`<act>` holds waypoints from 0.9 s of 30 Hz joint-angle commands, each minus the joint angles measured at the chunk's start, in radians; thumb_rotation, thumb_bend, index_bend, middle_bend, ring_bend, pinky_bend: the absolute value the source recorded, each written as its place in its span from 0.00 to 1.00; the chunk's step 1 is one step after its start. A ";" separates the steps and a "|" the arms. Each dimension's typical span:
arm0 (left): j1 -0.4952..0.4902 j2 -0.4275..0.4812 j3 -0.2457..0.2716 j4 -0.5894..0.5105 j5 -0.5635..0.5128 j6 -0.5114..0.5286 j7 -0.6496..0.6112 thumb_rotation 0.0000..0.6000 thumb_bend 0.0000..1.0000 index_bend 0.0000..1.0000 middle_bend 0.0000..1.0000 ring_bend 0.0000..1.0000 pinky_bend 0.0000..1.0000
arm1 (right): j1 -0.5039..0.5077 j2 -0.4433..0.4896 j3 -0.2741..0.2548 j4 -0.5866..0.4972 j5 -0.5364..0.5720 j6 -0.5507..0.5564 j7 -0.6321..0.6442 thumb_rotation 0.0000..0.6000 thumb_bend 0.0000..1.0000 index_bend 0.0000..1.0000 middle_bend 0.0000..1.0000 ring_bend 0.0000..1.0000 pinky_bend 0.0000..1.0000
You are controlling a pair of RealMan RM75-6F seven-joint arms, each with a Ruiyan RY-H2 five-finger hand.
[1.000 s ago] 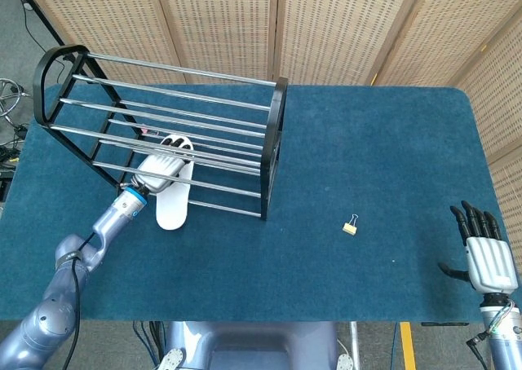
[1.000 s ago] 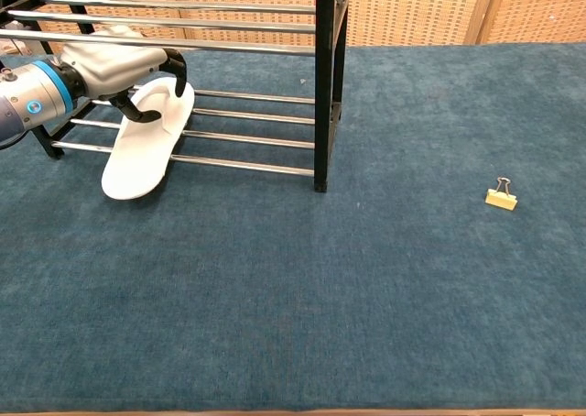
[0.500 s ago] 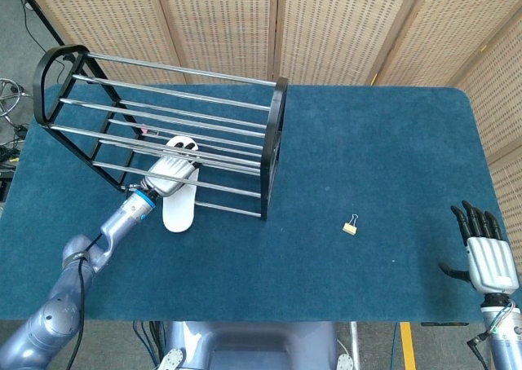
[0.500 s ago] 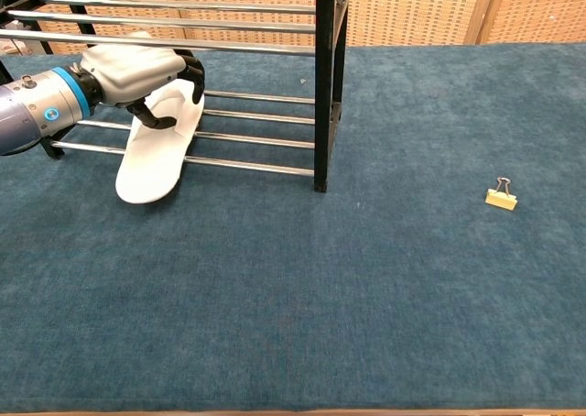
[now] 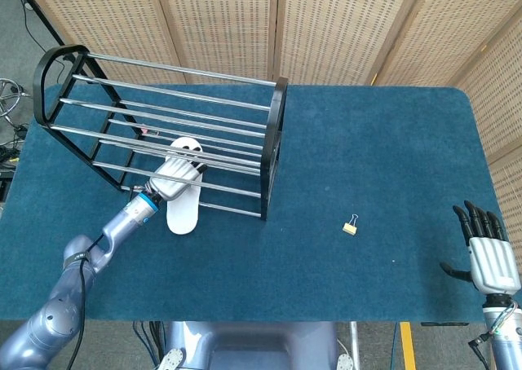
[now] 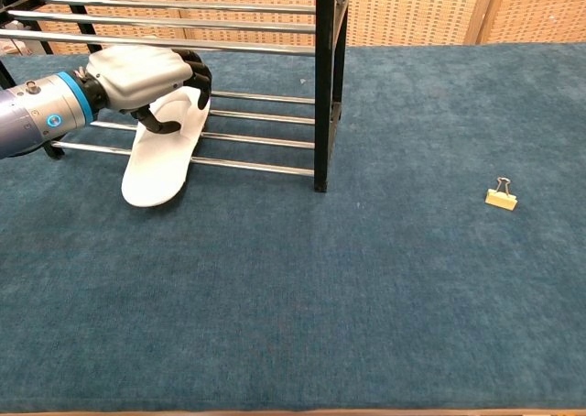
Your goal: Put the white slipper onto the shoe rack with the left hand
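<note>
Slipper position has shifted over the last second: the white slipper (image 6: 163,155) and the left hand (image 6: 146,75) gripping it have moved rightward along the bottom tier of the shoe rack (image 5: 276,134) and slightly outward, toward the front of the rack. In the chest view, at upper left of frame, the hand's fingers curl around the strap end. The toe half rests across the lower bars; the heel overhangs the front bar, low over the blue tabletop (image 6: 366,279). Judgement: placement is partial, with more inward push needed. The long axis runs front to back across the bars, toe pointing into the rack, heel toward the lower left of frame. The right hand (image 5: 488,254), lower right in the head view, holds nothing, fingers extended.
</note>
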 commanded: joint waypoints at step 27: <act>0.009 0.022 0.020 -0.021 0.026 0.063 0.030 1.00 0.28 0.44 0.30 0.19 0.29 | -0.001 0.001 -0.001 -0.010 -0.004 0.004 -0.007 1.00 0.00 0.00 0.00 0.00 0.00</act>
